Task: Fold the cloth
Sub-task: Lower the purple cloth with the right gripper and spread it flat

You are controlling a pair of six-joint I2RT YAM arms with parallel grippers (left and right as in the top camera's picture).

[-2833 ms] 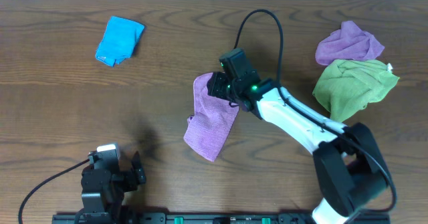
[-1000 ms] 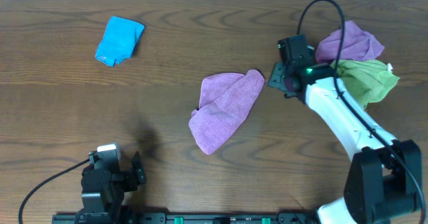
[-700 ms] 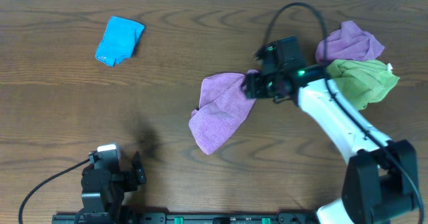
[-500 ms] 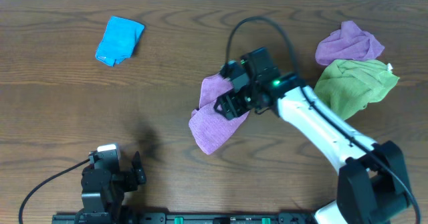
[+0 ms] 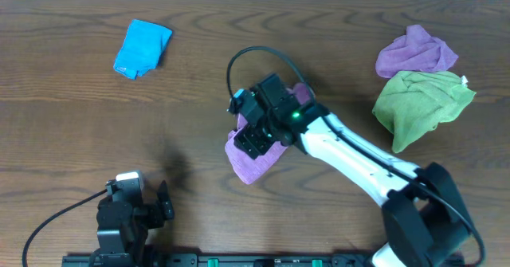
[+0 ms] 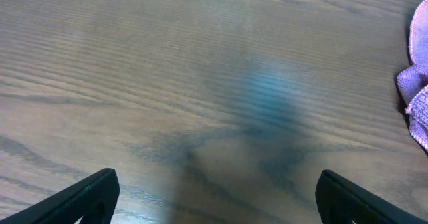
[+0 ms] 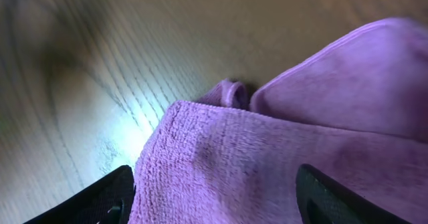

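Right gripper [image 5: 253,138] fingers parted, directly over centre purple cloth [image 5: 251,165], long axis 1-to-7 o'clock. Left gripper [image 5: 163,203] parted, well apart at 8 o'clock.

Top-down overhead; wrist views low, purple cloth [image 5: 252,163] common.

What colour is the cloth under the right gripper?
A light purple terry cloth, clearest in right wrist view.

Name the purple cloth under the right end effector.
The central purple cloth, directly under the right end effector; the crumpled purple cloth sits apart beside the green cloth.
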